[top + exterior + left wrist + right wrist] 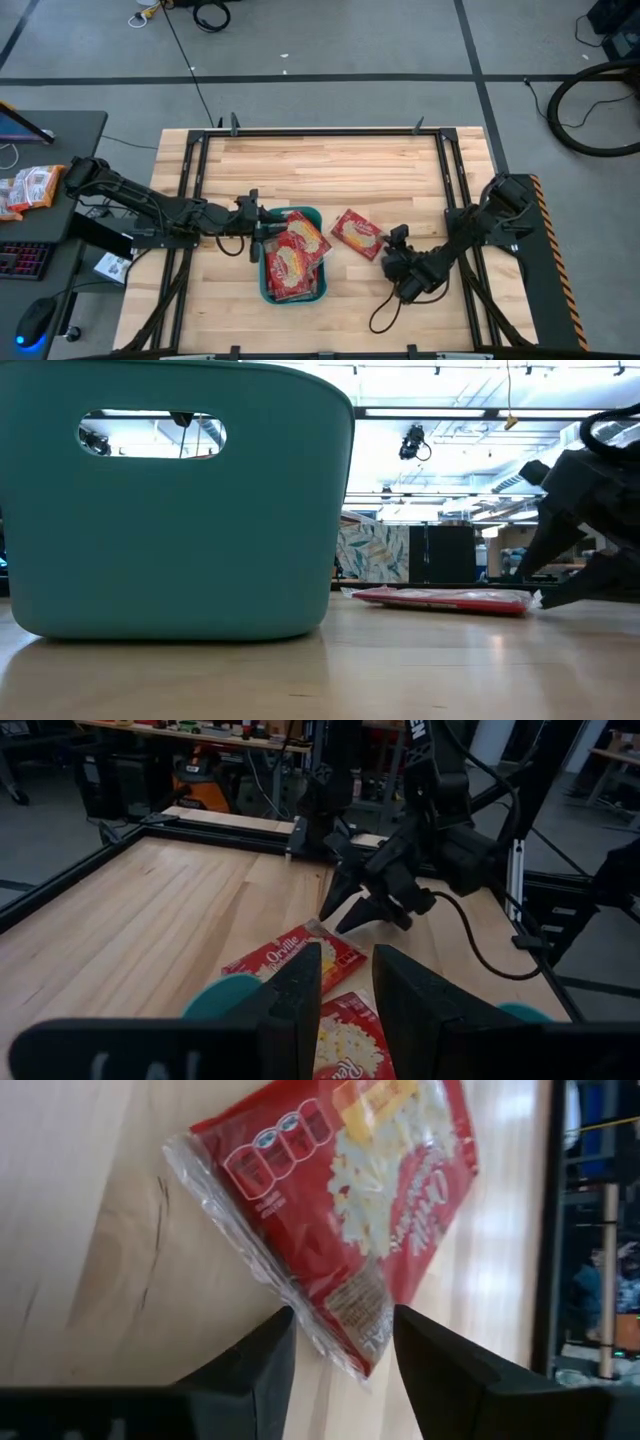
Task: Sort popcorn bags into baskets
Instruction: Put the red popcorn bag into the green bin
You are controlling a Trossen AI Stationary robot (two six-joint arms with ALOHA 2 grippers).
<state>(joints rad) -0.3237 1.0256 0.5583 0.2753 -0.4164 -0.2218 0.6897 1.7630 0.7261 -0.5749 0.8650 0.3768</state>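
The teal basket (268, 290) stands near the table's near edge and holds several red popcorn bags (292, 255); in the low view its wall (170, 550) fills the left. One more popcorn bag (357, 233) lies flat on the wood to the basket's right, also visible as the bag (450, 599) and the bag (340, 1210). My right gripper (345, 1342) is open and low at that bag's right-near corner, with a finger on either side of the clear seam edge (330, 1335). My left gripper (347, 985) is open and hovers over the basket's far-left rim (225, 992).
Black frame rails (195, 170) run along the table's left, far and right sides. The right arm's cable (385, 315) loops on the wood near the near edge. An orange-and-white snack packet (30, 187) lies on the side desk at left. Bare wood (330, 165) stretches toward the far edge.
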